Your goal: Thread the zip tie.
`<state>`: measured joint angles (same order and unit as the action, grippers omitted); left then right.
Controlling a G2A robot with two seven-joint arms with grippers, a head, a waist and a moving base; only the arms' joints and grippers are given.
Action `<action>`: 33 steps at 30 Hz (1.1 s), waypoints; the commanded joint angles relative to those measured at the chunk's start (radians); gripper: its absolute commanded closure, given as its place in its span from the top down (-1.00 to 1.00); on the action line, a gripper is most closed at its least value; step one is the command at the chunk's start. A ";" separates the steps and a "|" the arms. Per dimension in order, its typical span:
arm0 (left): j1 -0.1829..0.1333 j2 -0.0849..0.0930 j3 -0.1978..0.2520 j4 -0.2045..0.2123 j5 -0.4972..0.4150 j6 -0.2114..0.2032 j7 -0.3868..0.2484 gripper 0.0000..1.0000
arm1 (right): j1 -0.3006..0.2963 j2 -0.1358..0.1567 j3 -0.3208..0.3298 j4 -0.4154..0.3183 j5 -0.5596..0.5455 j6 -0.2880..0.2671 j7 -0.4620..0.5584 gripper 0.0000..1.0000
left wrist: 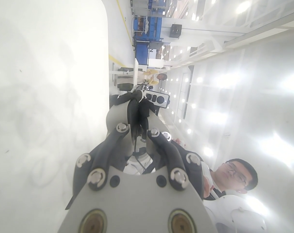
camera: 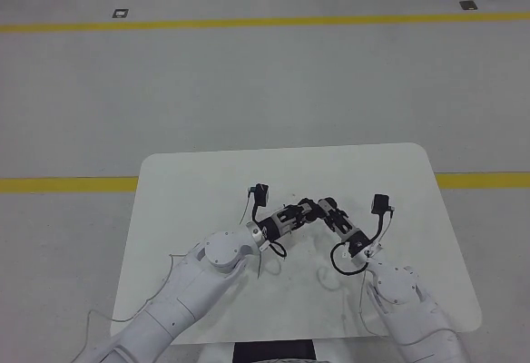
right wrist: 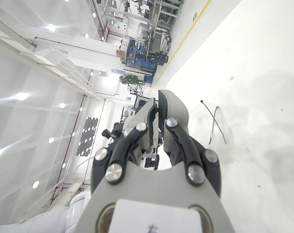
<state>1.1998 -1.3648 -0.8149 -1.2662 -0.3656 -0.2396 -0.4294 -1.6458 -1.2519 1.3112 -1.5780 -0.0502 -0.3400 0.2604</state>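
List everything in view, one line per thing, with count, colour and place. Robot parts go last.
table: one, white, rounded corners, under both arms
clear container: one, transparent, on the table
zip ties: two, black, crossed inside the clear container
floor lines: two, yellow, on the grey floor, one beyond the table and one passing behind it
left gripper: one, grey with black pads, fingers together, above the table's middle
right gripper: one, grey with black pads, fingers together, tips close to the left gripper
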 commanded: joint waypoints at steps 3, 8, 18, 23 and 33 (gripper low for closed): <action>-0.001 0.000 0.001 0.002 -0.003 -0.001 -0.002 -1.00 | 0.000 0.002 -0.002 -0.001 0.002 0.000 -0.003 -1.00; -0.003 0.000 0.000 0.009 -0.004 -0.004 -0.003 -1.00 | 0.000 0.005 -0.005 0.002 0.012 0.000 0.003 1.00; 0.021 0.020 -0.042 -0.036 0.057 -0.034 0.004 -1.00 | 0.008 0.015 0.054 0.044 0.106 0.000 0.072 1.00; 0.050 0.037 -0.080 -0.077 0.106 -0.027 0.023 -1.00 | 0.033 0.024 0.103 0.097 0.165 0.000 0.216 1.00; 0.067 0.050 -0.098 -0.109 0.142 -0.012 -0.002 -1.00 | 0.045 0.027 0.114 0.120 0.180 0.000 0.276 1.00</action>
<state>1.2666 -1.3153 -0.9132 -1.3755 -0.2230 -0.2511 -0.4319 -1.6006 -1.2244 1.4253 -1.4584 0.1302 -0.3400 0.5359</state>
